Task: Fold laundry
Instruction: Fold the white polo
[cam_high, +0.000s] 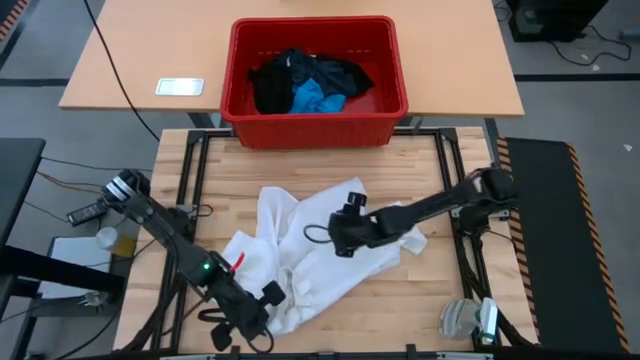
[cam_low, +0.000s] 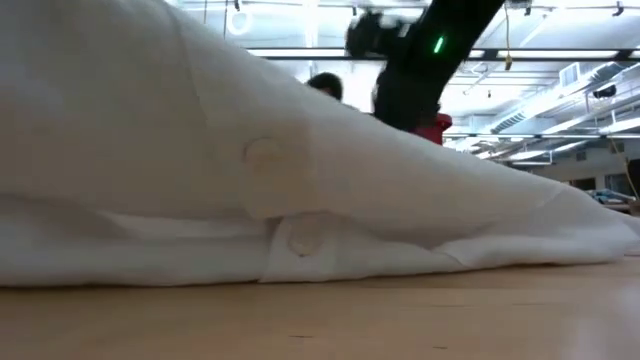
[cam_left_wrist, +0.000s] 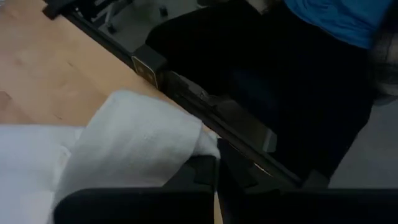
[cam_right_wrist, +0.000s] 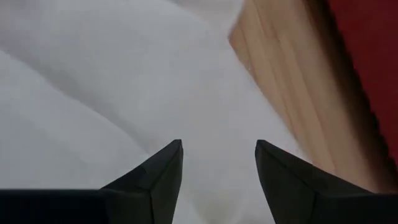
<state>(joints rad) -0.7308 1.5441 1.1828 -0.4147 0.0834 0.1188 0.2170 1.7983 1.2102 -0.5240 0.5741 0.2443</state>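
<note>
From above, a white shirt (cam_high: 300, 255) lies crumpled in the middle of the desk (cam_high: 420, 170), with the left gripper (cam_high: 255, 318) at the shirt's near-left edge and the right gripper (cam_high: 343, 235) over its middle, while black garments (cam_high: 285, 75) and a blue piece (cam_high: 318, 98) wait in the red crate (cam_high: 240, 115) on the far desk. The step in hand looks to be spreading the shirt flat before any fold is made, with the other pieces not yet touched. At desk level the shirt (cam_low: 250, 190) fills the view as a low mound with two buttons showing, and a dark arm (cam_low: 425, 60) with a green light rises behind it; which arm it is cannot be told from here. From the left wrist, the closed fingers (cam_left_wrist: 208, 177) pinch a bunched corner of the shirt (cam_left_wrist: 130, 143) at the desk's edge, a seated person's dark trousers (cam_left_wrist: 267, 81) just beyond the frame. From the right wrist, the right gripper (cam_right_wrist: 219, 158) has its two fingers spread apart above smooth white cloth (cam_right_wrist: 93, 81), holding nothing, bare wood (cam_right_wrist: 280, 74) beside it. The next move, by the look of it, calls for the right gripper to take an edge opposite the left's pinch, so the two can draw the cloth out taut and flat.
</note>
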